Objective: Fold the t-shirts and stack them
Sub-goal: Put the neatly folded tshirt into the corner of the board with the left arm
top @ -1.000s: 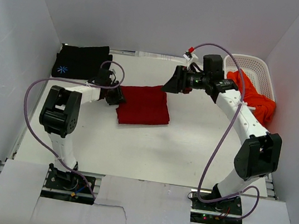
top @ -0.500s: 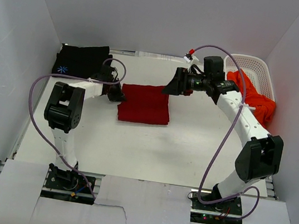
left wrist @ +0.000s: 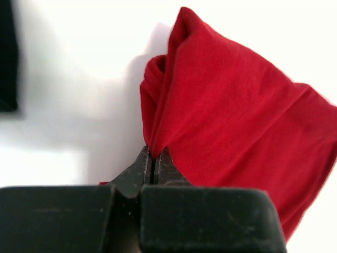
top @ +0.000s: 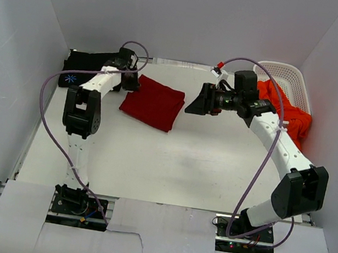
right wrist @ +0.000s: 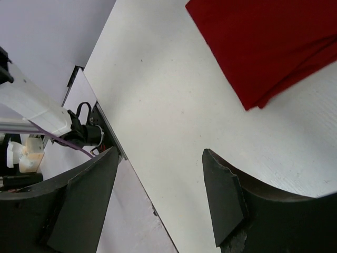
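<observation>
A folded dark red t-shirt (top: 153,102) lies on the white table, turned at an angle. My left gripper (top: 132,82) is shut on its left corner; the left wrist view shows the cloth (left wrist: 231,121) bunched up and pinched between the closed jaws (left wrist: 152,156). A folded black t-shirt (top: 89,67) with a small blue print lies at the far left, just beyond the left gripper. An orange-red t-shirt (top: 289,112) hangs out of the basket at the far right. My right gripper (top: 197,100) hovers open to the right of the red shirt, holding nothing; its view shows the shirt's edge (right wrist: 268,47).
A white slotted basket (top: 285,74) stands at the back right corner. White walls close in the left, back and right. Purple cables loop off both arms. The table's near edge (right wrist: 113,142) and the left arm's base show in the right wrist view.
The left gripper shut on the red shirt's left corner and dragged it back and left toward the black shirt, turning it askew. The right arm shifted slightly down and right, still open.
</observation>
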Available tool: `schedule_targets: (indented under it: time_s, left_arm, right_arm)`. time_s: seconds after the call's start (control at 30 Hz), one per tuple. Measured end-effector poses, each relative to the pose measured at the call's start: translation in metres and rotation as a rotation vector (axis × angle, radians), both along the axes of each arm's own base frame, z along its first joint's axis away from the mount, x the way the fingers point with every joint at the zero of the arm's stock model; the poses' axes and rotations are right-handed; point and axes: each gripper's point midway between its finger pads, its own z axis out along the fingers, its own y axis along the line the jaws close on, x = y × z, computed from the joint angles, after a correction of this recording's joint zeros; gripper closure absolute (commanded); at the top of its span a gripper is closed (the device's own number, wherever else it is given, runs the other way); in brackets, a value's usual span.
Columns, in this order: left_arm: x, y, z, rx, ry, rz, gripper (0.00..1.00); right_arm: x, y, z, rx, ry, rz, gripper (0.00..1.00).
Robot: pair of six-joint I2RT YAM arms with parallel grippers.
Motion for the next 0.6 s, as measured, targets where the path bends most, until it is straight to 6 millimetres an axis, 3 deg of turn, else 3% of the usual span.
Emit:
schedule_targets:
  time_s: [0.13, 0.2, 0.4, 0.6]
  left_arm:
    - [0.037, 0.011, 0.033, 0.032, -0.081, -0.002, 1.0]
    - [0.045, 0.013, 0.045, 0.032, -0.102, -0.002, 1.0]
    - [0.051, 0.02, 0.074, 0.014, -0.125, 0.004, 1.0]
    - [0.053, 0.038, 0.082, -0.008, -0.119, 0.024, 1.0]
  right_arm:
    - [-0.009, -0.004, 0.005, 0.004, -0.009, -0.007, 0.29]
    - [-0.011, -0.006, 0.007, 0.005, -0.015, -0.011, 0.29]
    - [-0.014, -0.008, 0.004, -0.005, -0.007, -0.019, 0.29]
    - [-0.015, -0.009, 0.001, -0.012, 0.005, -0.021, 0.29]
